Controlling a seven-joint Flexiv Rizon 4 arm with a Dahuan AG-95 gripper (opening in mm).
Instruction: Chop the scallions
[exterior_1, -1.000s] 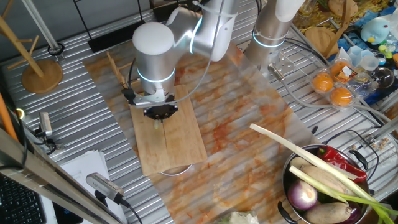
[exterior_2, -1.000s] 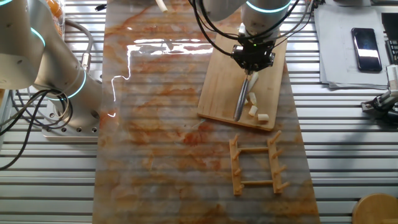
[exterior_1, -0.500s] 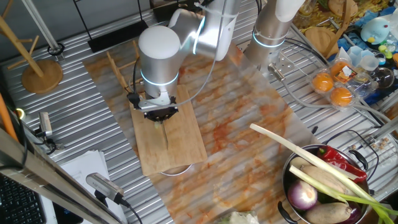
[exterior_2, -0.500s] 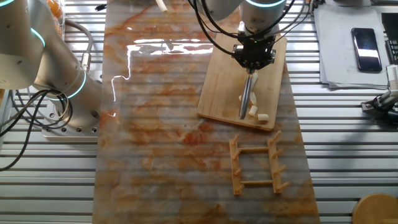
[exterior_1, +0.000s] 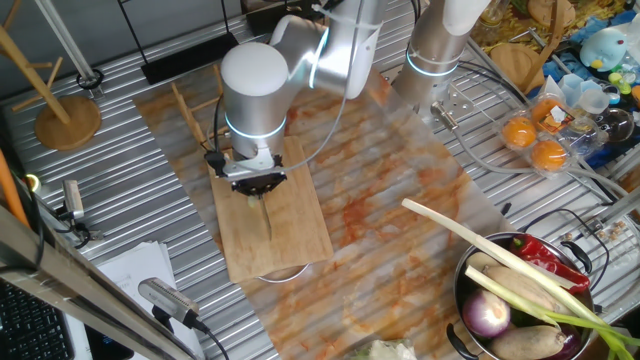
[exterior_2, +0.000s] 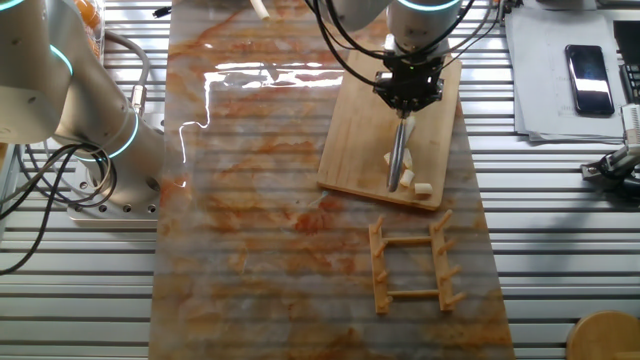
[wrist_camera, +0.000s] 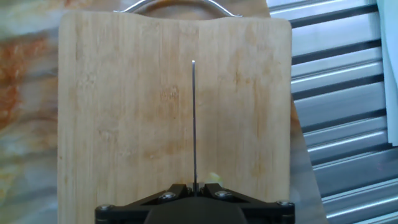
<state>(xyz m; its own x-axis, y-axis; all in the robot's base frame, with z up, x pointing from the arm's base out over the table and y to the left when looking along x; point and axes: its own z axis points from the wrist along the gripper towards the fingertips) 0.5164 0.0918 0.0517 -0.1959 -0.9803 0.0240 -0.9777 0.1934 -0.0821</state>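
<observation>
on the ribbed metal table (exterior_2: 560, 215) lies a mottled orange-and-white mat (exterior_2: 260, 200), and the wooden cutting board (exterior_2: 360, 150) rests on the mat's edge. over the board stands the silver arm (exterior_1: 255, 85), wrist pointing straight down. beyond the board's short end, on the mat, lies a small wooden rack (exterior_2: 412, 268). a dark bowl (exterior_1: 470, 275) near the table's corner in one fixed view holds a long white stalk with green leaves (exterior_1: 490, 250), a purple onion (exterior_1: 487, 316) and a red pepper (exterior_1: 548, 257).

the fingers (exterior_2: 405, 98) are clamped on a knife (exterior_2: 398, 155), its blade running from the gripper toward the board's other short end; the hand view shows it edge-on as a thin line (wrist_camera: 194, 124) down the middle of the board (wrist_camera: 124, 124). the scallions (exterior_2: 408, 180) are short pale chunks on the board by the gripper and the knife's handle, one just beside the blade, another a little apart near the board's edge. in the hand view a pale bit (wrist_camera: 214, 178) shows just right of the blade near the fingers.
</observation>
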